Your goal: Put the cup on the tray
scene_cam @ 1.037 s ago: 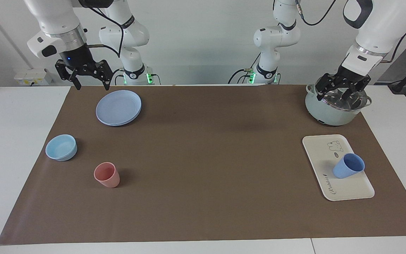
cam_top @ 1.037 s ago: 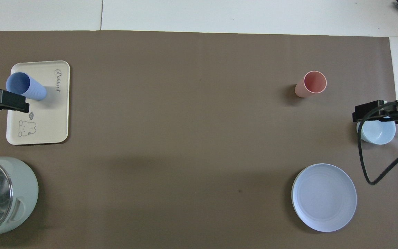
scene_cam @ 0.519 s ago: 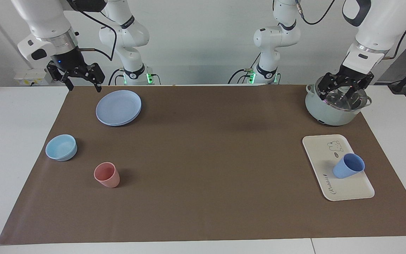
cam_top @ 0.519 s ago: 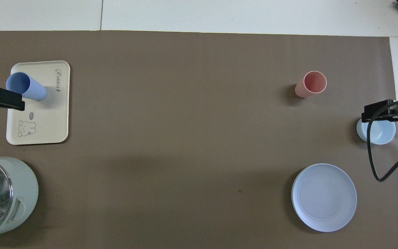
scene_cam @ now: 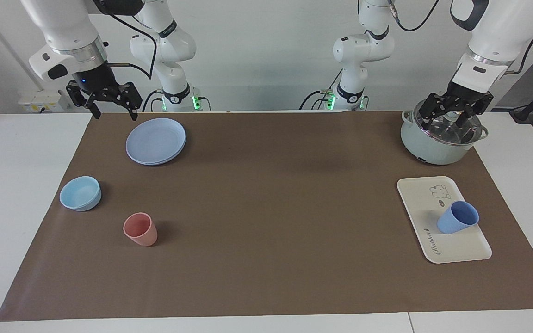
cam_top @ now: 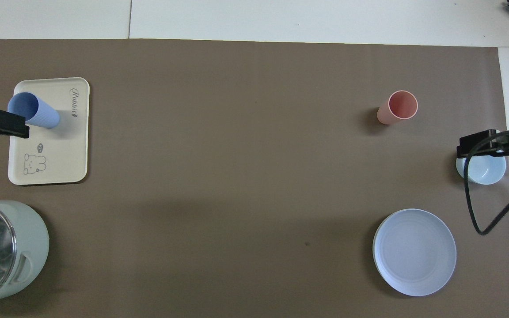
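Bench point(scene_cam: 266, 259) risks are few now. The tray point(scene_cam: 417, 203) lies near the edge at my left arm's end, with the cup point(scene_cam: 457, 218) upright on it, close to the tray's outer rim; a knock to the tray could tip the cup off. My left gripper point(scene_cam: 454, 113) hangs near the tray, fingers spread, holding nothing; dropping low, it could strike the tray. My right gripper point(scene_cam: 109, 104), equally wide and empty, waits above the table near the bowl.
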Motion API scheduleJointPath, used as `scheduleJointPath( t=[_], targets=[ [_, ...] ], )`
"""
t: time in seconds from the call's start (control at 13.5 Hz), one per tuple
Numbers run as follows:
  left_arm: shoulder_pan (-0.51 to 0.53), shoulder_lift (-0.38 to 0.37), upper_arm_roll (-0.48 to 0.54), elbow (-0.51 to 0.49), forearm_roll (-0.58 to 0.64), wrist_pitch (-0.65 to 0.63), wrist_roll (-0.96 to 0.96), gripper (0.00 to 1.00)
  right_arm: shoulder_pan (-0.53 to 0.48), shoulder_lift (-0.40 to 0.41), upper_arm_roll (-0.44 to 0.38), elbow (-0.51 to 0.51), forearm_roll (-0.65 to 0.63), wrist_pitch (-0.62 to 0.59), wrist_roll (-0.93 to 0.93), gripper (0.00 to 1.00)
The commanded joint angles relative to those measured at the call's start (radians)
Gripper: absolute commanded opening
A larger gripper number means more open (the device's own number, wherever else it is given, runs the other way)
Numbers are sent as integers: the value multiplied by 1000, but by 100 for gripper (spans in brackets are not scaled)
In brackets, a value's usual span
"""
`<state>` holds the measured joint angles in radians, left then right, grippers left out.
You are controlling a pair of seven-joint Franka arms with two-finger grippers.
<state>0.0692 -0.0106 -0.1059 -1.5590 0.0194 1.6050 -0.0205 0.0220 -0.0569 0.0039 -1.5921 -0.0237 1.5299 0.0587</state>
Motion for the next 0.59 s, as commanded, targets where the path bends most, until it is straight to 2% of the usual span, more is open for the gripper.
scheduleJointPath(
  t=[0.0, 0.52],
  targets=[
    [-5, -12, 3, -7, 7, -4, -16, 100, -23, 3, 4, 9, 18, -10, -74, 100],
    [-3, -11, 3, -7, 5, -2, -18, 100, -22, 2, -7, 8, 18, -13, -56, 100]
  ],
)
